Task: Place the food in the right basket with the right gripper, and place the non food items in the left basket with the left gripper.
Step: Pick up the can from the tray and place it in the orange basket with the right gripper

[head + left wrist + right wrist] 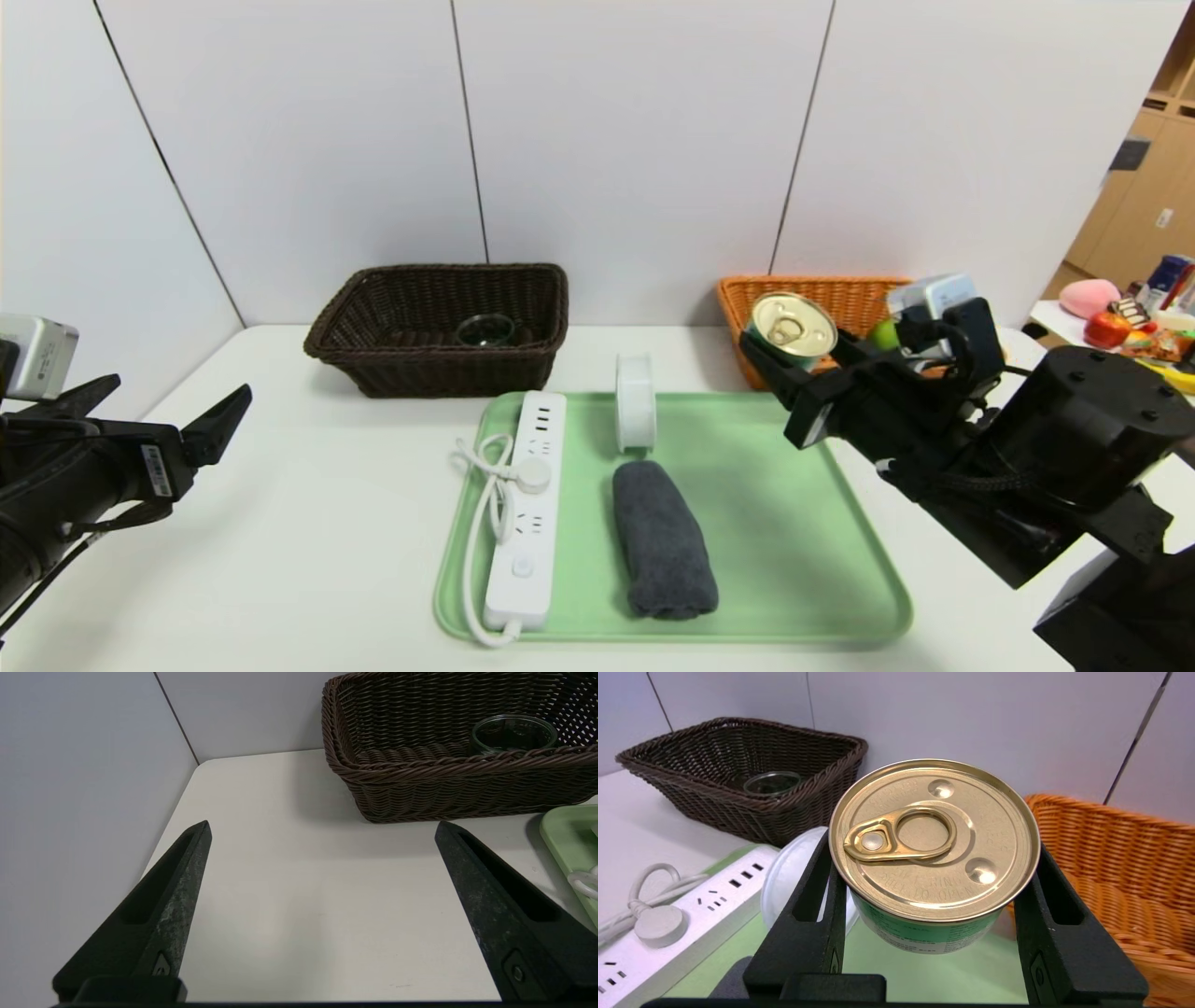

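Observation:
My right gripper (780, 359) is shut on the small tin (794, 329) with green label and gold pull-tab lid (934, 837), held above the green tray's far right corner, next to the orange basket (840, 297). The green fruit (883, 334) lies in that basket. The clear glass dish (485, 329) sits in the dark brown basket (439, 329). The white power strip (526, 509), the rolled grey towel (661, 539) and the whitish tape roll (635, 403) lie on the tray. My left gripper (322, 828) is open and empty over bare table at the left.
The green tray (794, 560) lies at the table's middle front. White wall panels stand close behind both baskets. A side table with assorted colourful items (1134, 322) is at the far right. Bare white tabletop (308, 504) lies left of the tray.

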